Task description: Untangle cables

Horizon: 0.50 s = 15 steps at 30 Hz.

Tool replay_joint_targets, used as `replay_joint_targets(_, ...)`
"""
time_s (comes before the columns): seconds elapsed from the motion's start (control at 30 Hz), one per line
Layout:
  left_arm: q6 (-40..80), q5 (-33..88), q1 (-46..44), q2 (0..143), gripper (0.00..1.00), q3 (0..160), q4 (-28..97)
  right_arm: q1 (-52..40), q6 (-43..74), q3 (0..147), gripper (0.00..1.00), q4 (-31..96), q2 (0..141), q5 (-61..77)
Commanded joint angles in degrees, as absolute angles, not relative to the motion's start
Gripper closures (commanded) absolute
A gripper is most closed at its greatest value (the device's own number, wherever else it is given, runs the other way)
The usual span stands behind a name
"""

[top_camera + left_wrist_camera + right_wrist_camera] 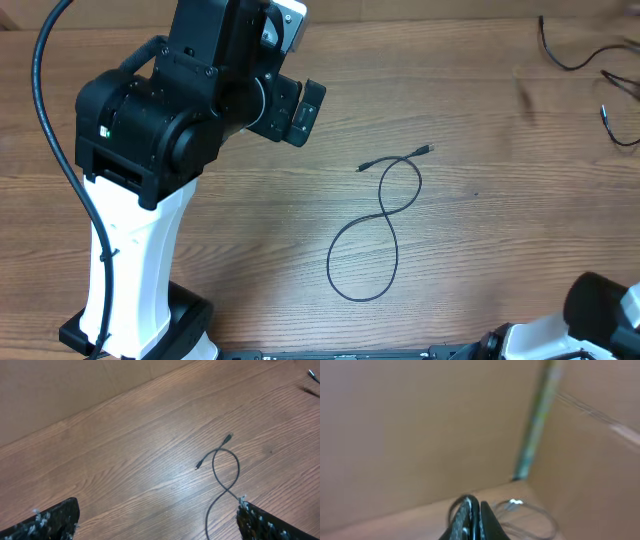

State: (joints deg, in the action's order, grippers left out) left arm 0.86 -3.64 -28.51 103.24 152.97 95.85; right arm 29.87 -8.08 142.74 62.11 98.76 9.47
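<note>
One cable (386, 212) lies apart in a loose figure-eight — likely done; other cables (570, 67) wait at the edge of the desk (500, 250); left end effector (159, 507) released, right end effector (475, 512) clenched.

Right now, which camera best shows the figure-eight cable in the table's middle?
The overhead view: the cable shows whole, with both plug ends. The left wrist view cuts off its lower loop. The right wrist view shows only blurred cords; whether it is among them I cannot tell.
</note>
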Motion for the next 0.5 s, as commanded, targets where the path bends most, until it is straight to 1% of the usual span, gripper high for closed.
replay_joint_targets(0.0, -0.3, -3.5, -28.5, 102.8, 0.0, 153.1, 95.8, 37.0, -8.6, 143.7, 0.96, 58.6, 98.3, 17.7)
replay_joint_targets(0.07, -0.3, -3.5, -28.5, 102.8, 0.0, 153.1, 95.8, 39.4, -8.6, 143.7, 0.96, 55.5, 98.6, 19.6)
replay_joint_targets(0.23, -0.6, -3.6, -28.5, 102.8, 0.0, 153.1, 95.8, 40.9, -9.2, 143.7, 0.96, 49.7, 99.1, 19.6)
replay_joint_targets(0.47, -1.1, -3.6, -28.5, 102.7, 0.0, 153.1, 95.8, 42.4, -12.5, 143.7, 0.96, 48.3, 103.5, 16.6)
